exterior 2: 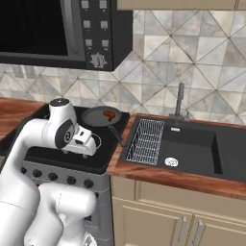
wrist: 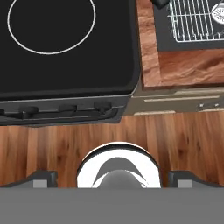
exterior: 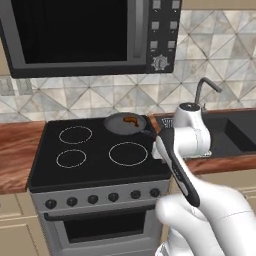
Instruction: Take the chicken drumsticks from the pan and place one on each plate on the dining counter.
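The dark grey pan [exterior: 117,125] [exterior 2: 96,116] sits on the back right burner of the black stove [exterior: 95,150], its handle pointing toward the front right. The chicken drumsticks [exterior: 131,120] [exterior 2: 110,114] show as one small orange-brown patch at the pan's right side. My gripper [exterior 2: 89,150] [wrist: 113,177] hangs over the stove's front right corner, pointing down, in front of the pan and apart from it. Its fingertips [wrist: 43,177] stand wide apart with nothing between them. The plates and the dining counter are out of view.
A black microwave [exterior: 75,35] hangs low over the stove. Right of the stove lies a dark sink [exterior 2: 192,144] with a wire rack [exterior 2: 146,139] and a faucet [exterior 2: 180,98]. Wood-topped counters [exterior: 17,150] flank the stove. Knobs [wrist: 65,108] line its front.
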